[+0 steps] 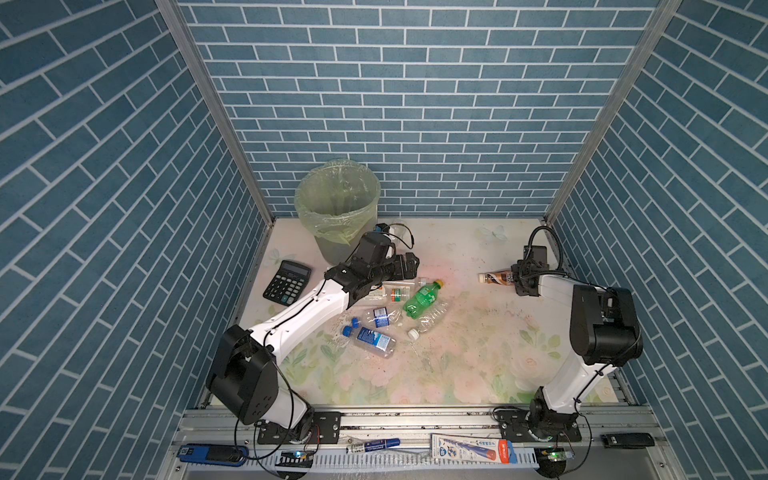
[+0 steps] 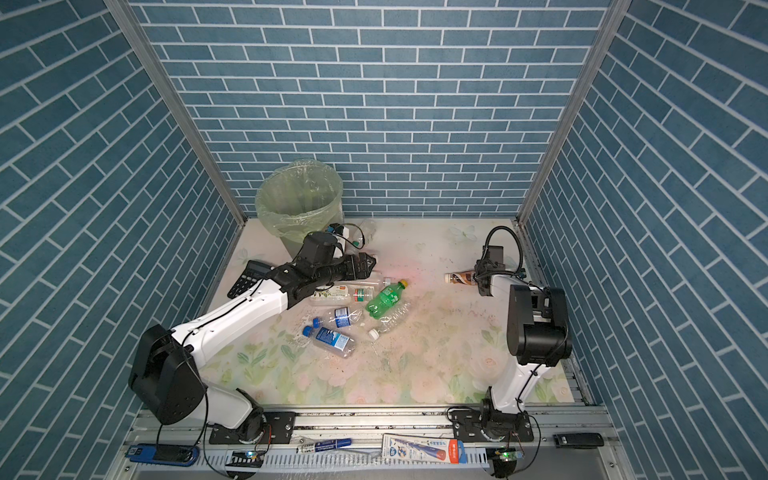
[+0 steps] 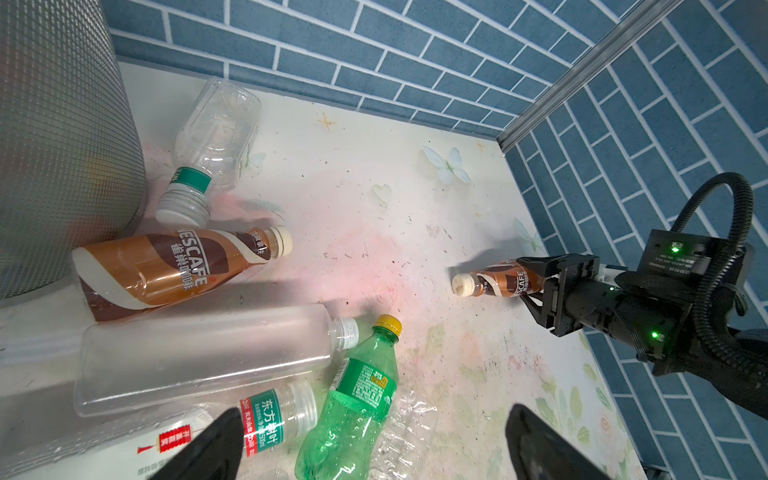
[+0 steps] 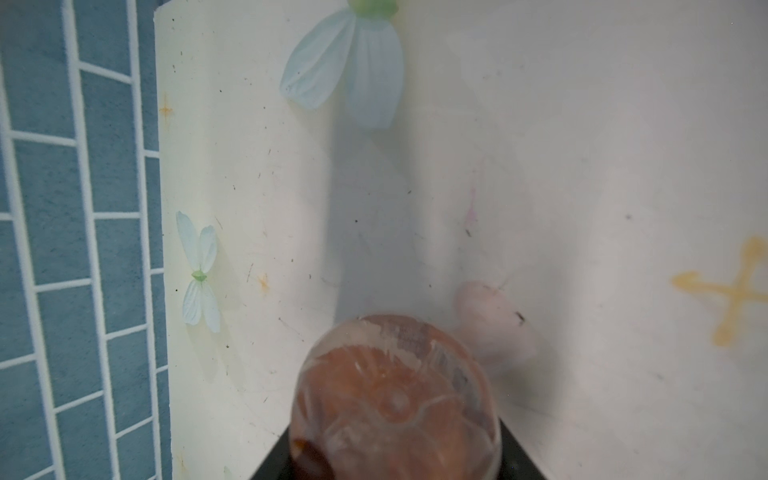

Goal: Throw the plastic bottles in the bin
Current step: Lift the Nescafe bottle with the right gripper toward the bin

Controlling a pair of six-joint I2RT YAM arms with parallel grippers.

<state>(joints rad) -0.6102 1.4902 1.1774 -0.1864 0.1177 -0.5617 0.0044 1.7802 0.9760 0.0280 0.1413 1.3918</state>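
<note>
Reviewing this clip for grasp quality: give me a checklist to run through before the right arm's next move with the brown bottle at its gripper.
1. Right gripper straddles the brown bottle near its base: ok.
2. Jaws pressing it firmly: ok.
3. Left gripper open and empty: ok.
4. Bin upright, mouth open: ok.
5. Route to the bin free: not ok, the left arm stands in front of it.

White arm links point(image 1: 307, 311), black joints point(image 1: 245, 374) — looped black cables point(image 3: 725, 183).
</note>
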